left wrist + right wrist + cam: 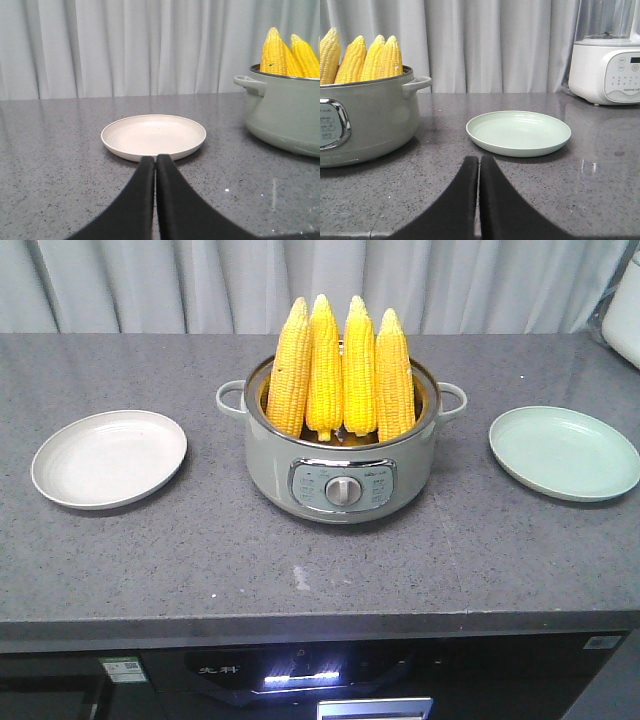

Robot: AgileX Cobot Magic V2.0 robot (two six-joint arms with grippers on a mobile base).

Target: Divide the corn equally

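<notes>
The grey stone counter (200, 550) carried everything, with a pale green electric pot (343, 455) at its middle, dial facing the robot. A white plate (108, 457) lay well to the pot's left and a green plate (563, 452) well to its right, both with nothing on them. The corn (340, 365) was four cobs standing on end inside the pot, tips up, leaning together in a tight row and rising well above the rim. Each claw rested low in front of its own plate. The left claw (155, 159) had its two black fingers pressed together with nothing between them, and the right claw (479, 160) was the same, closed and holding nothing. No cob had been shared out, so the job stood at its very start, and an even split would likely mean two cobs per plate. The sensible first move seemed to be for each arm to spread its fingers wide and take the outermost cob on its own side. Gripping above the rim and lifting straight up should keep the leaning neighbours from tipping. Laying each cob flat near a plate's middle would probably guard against rolling off the shallow edge.
</notes>
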